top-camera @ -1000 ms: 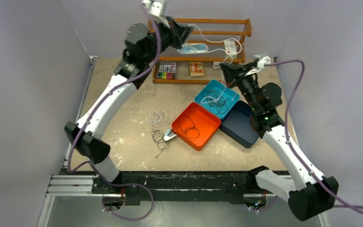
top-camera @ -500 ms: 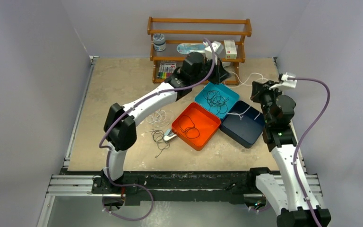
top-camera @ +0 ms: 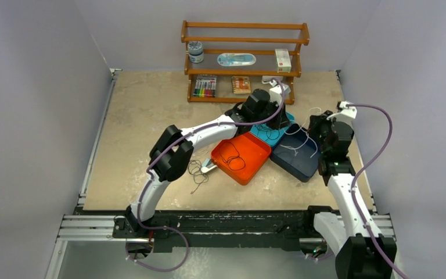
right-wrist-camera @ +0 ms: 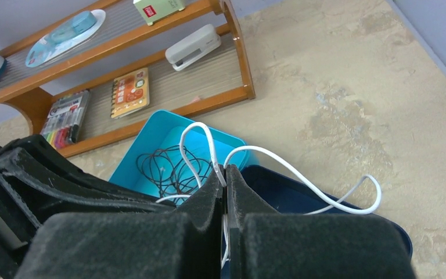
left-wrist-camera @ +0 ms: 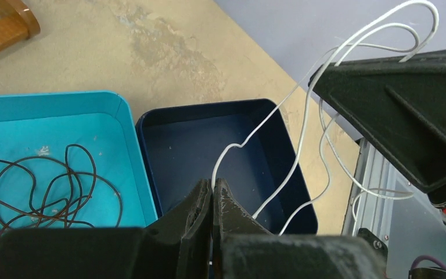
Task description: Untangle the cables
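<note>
L claw & R claw both pinched on white cable (prob. the same one) over navy tray

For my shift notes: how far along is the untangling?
Done: one black cable lies in the orange bin. In hand: the left hand and right hand both pinch a white cable over the navy bin. Left: a black tangle in the teal bin, a black loop on the table.

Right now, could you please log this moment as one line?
left gripper: shut on white cable | right gripper: shut on white cable | white cable: above navy tray | black cable: in teal tray
</note>
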Robot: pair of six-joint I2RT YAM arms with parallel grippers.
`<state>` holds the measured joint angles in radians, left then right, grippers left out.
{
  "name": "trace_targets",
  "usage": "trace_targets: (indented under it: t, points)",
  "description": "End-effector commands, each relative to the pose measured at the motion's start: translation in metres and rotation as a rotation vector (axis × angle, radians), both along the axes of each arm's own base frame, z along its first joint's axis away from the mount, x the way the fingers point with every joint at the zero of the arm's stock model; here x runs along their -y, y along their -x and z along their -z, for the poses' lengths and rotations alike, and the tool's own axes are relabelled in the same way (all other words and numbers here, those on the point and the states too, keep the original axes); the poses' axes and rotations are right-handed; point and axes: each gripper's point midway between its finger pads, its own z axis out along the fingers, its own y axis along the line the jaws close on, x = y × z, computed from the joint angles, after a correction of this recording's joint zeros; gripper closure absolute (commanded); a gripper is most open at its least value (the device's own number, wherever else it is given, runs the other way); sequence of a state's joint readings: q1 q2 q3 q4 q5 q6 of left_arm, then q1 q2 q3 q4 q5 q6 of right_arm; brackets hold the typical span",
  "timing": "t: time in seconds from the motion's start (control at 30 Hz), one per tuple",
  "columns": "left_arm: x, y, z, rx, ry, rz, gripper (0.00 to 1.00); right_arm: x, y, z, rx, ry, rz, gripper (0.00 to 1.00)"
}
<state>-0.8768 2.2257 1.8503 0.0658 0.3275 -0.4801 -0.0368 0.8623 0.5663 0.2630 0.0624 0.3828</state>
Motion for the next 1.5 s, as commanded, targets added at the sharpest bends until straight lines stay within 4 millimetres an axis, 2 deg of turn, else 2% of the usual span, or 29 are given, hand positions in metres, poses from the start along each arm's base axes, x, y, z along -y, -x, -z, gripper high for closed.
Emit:
trace_targets:
  t: [0.0,0.17,0.27,0.47,0.67,0.7,0.77,1.0,1.23,1.47]
  points:
    - [0.013,0.007,-0.009,0.025,0.04,0.036,1.0,0.005,-0.012,-0.009,0.059,-0.014,0.025,1.0]
    - [0.018,0.014,0.011,0.007,0.006,0.052,0.99,0.014,-0.011,0.019,0.006,-0.041,0.081,1.0]
    - [0.016,0.013,0.016,0.009,-0.014,0.041,0.9,0.02,-0.01,0.036,-0.035,-0.049,0.119,1.0]
    - [0.01,0.007,0.015,0.035,-0.045,0.01,0.77,0.022,-0.011,0.059,-0.096,-0.065,0.133,1.0]
    - [0.003,0.003,0.002,0.063,-0.05,-0.02,0.68,0.015,-0.01,0.079,-0.145,-0.088,0.106,1.0]
    - [0.001,0.002,-0.001,0.071,-0.051,-0.03,0.6,0.015,-0.009,0.081,-0.15,-0.088,0.102,1.0]
    - [-0.005,0.0,-0.009,0.085,-0.05,-0.049,0.54,0.013,-0.009,0.083,-0.16,-0.093,0.093,1.0]
    - [-0.021,-0.006,-0.029,0.105,-0.028,-0.084,0.53,0.01,0.0,0.087,-0.187,-0.113,0.09,1.0]
    - [-0.039,-0.017,-0.045,0.12,-0.006,-0.133,0.53,-0.005,0.006,0.075,-0.174,-0.125,0.005,1.0]
    - [-0.054,-0.023,-0.05,0.122,0.004,-0.168,0.53,-0.018,0.012,0.063,-0.155,-0.141,-0.063,1.0]
